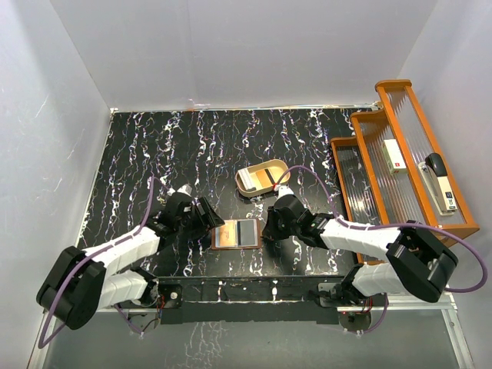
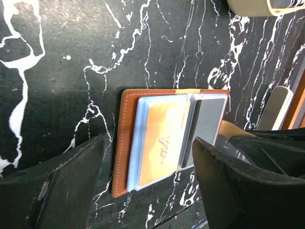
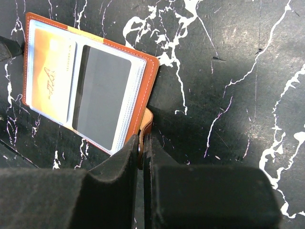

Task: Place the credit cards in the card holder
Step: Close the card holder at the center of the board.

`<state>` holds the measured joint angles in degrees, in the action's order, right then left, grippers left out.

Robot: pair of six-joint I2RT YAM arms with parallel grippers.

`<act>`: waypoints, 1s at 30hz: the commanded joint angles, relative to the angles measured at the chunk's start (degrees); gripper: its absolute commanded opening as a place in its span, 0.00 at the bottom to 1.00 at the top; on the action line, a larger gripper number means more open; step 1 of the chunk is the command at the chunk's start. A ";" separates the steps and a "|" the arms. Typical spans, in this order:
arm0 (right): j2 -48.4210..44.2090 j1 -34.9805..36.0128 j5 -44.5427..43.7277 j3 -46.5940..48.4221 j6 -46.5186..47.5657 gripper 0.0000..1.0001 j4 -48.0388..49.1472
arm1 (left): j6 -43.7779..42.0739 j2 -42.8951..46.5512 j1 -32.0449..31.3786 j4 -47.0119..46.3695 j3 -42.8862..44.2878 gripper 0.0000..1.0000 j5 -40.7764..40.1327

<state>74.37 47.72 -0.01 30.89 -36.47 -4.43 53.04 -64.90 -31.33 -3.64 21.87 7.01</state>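
- Right fingers [image 3: 136,157] are closest to the lens in the right wrist view. They're clenched tight on the little tan tab [image 3: 147,121] sticking off the edge of the card holder [image 3: 148,71].
- Left fingers [image 1: 207,219] are spread wide and released, with nothing pinched. From the left wrist camera the holder shows in the gap between them.
- One card holder, lying open and flat on the desk [image 1: 154,154], right between the two arms near the front edge.
- Cards: I count one orange card [image 3: 50,76], tucked inside the clear sleeve on one half. The other sleeve looks dark grey, and I can't tell if that's a card.
- Further back there's one tan oval tray [image 1: 250,184], just behind the right arm's wrist.
- Off to the right is one orange stepped rack [image 1: 361,131] with a stapler [image 1: 440,181] on it.
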 commanded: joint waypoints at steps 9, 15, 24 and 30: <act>1.29 0.17 0.72 0.09 -0.30 0.00 4.32 | 5.38 -2.55 0.22 -8.69 -2.46 0.73 8.77; 1.47 0.17 0.89 -0.31 -0.44 0.00 4.97 | 8.19 0.44 0.24 -11.33 -1.74 0.73 12.16; 1.89 0.18 2.80 -1.83 -0.02 0.00 9.58 | 15.72 2.51 0.03 -23.72 -5.14 0.68 17.30; 0.98 0.17 5.23 -2.67 1.73 0.00 13.72 | 15.45 -0.73 -2.67 -27.80 -3.59 0.62 18.24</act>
<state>76.23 47.72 2.72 28.36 -36.29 3.29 67.59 -64.45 -32.18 -26.44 16.91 22.09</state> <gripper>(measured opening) 0.043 0.637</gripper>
